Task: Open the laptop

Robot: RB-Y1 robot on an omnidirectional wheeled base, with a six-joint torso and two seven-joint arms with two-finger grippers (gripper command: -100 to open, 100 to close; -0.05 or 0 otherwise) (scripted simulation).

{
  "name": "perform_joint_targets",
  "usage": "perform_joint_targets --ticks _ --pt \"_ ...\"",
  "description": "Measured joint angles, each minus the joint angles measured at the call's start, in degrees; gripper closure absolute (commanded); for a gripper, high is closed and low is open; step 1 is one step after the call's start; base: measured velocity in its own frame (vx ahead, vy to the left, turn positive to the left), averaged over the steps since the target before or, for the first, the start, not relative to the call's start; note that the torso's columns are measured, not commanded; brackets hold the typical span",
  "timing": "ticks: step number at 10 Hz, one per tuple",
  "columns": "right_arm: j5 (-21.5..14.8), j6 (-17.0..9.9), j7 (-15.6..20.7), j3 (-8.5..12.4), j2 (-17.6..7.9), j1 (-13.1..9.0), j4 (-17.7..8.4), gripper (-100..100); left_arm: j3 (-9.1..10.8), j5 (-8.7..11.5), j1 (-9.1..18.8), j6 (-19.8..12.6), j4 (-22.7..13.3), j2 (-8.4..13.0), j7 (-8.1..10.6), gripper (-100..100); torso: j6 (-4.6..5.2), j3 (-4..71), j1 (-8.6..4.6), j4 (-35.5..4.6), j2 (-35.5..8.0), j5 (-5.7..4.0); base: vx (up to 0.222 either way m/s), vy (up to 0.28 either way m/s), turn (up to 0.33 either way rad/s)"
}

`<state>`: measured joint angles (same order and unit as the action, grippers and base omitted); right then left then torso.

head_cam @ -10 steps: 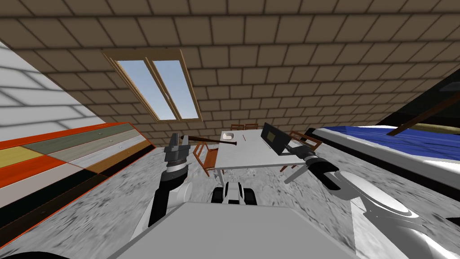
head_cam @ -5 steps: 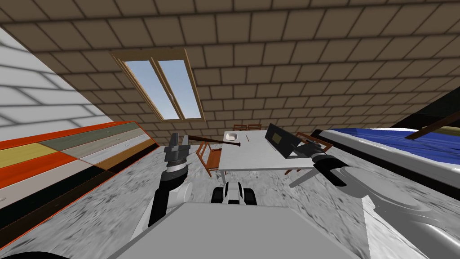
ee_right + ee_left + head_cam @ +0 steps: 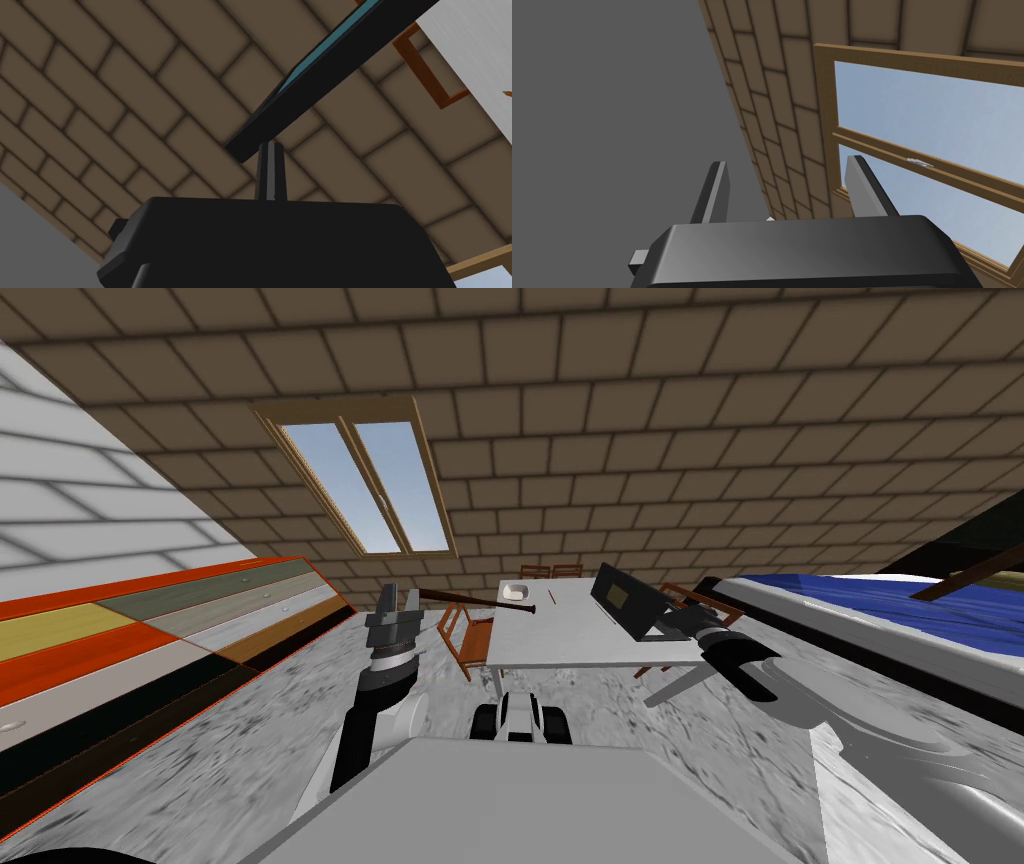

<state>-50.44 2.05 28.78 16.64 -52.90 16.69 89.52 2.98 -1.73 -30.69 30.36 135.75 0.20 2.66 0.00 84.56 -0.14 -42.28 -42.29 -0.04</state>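
Evidently for leverage, the right gripper (image 3: 270, 150), fingers closed and empty, met the lid of the thin black laptop (image 3: 325, 75) on the white table (image 3: 560, 638).

- The right pincer (image 3: 672, 624) hangs over the white table (image 3: 560, 643), at the near edge of the laptop (image 3: 622, 596).
- The laptop's dark lid stands raised and tilted back, just beyond this pincer.
- The left pincer (image 3: 397, 606) is held up off the table, well apart from the right one. Its two fingers point upward with a gap between them.
- Between the two pincers a dark rod (image 3: 470, 601) juts past the table's edge, its free end close to the left pincer.
- A white bowl (image 3: 514, 589) sits just beyond the rod's other end.
- A brown chair (image 3: 462, 640) stands beside the left pincer, and another (image 3: 702, 600) stands just behind the right pincer.
- A bed with a blue cover (image 3: 880, 593) lies further out beyond the right pincer.
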Motion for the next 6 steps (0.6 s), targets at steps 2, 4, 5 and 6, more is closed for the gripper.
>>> perform_joint_targets --ticks 2,4,5,6 --pt "3.2 0.9 -3.1 -0.9 -2.3 -0.3 -2.0 100 0.00 0.0 0.0 0.0 0.0 0.0 0.00 0 0.02 0.1 -0.10 0.0 0.1 -0.05 -0.020 -0.064 0.034" --pt "6.5 2.1 -6.4 -1.2 -4.7 -0.2 -4.2 100 0.00 0.0 0.0 0.0 0.0 0.0 0.00 0 0.00 0.1 -0.03 0.1 0.2 -0.03 -0.018 -0.059 0.036" --pt "8.1 2.8 -8.0 -1.3 -5.7 -0.1 -5.2 100 0.00 0.0 0.0 0.0 0.0 0.0 0.00 0 0.00 0.1 -0.01 0.1 0.2 -0.03 -0.017 -0.063 0.029" --pt "9.7 3.4 -9.6 -1.6 -6.9 -0.2 -6.4 100 0.00 0.0 0.0 0.0 0.0 0.0 0.00 0 -0.01 0.1 -0.03 0.1 0.2 -0.03 -0.014 -0.062 0.029"
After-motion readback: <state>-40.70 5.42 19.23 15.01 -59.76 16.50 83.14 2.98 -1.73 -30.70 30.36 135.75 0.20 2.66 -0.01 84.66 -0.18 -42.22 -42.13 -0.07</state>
